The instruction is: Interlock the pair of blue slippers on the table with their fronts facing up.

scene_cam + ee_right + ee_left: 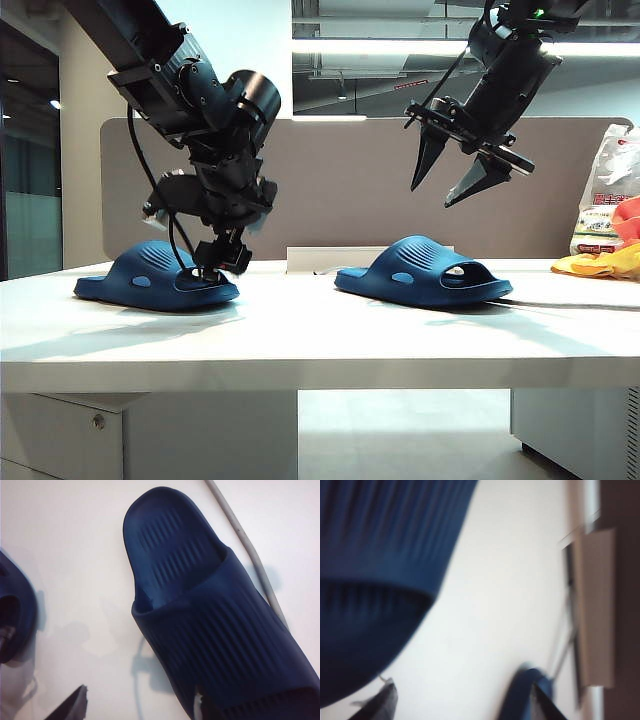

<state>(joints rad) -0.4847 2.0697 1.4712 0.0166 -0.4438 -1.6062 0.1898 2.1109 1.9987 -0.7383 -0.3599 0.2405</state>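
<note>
Your left hand [215, 262] is down at the toe end of the left dark blue moulded rubber slipper [150, 278], fingers spread wide, nothing pinched; whether a finger touches the rubber cannot be told, since the wrist picture is blurred. Your right hand [455, 160] hangs high above the right dark blue slipper [425, 272], well clear of it, fingers likewise spread and empty.

Both slippers lie flat, soles down, on the off-white bench [300, 330], well apart, long axes running side to side across the exterior view. The left hand is plainly the nearer to its slipper; in my judgement the coming grip belongs to that arm, closing across the ribbed strap or the toe opening.

A grey cable [250, 550] lies just beside the right slipper. A grey-brown divider panel [340, 190] backs the bench; bags [608, 215] sit at its far right.
</note>
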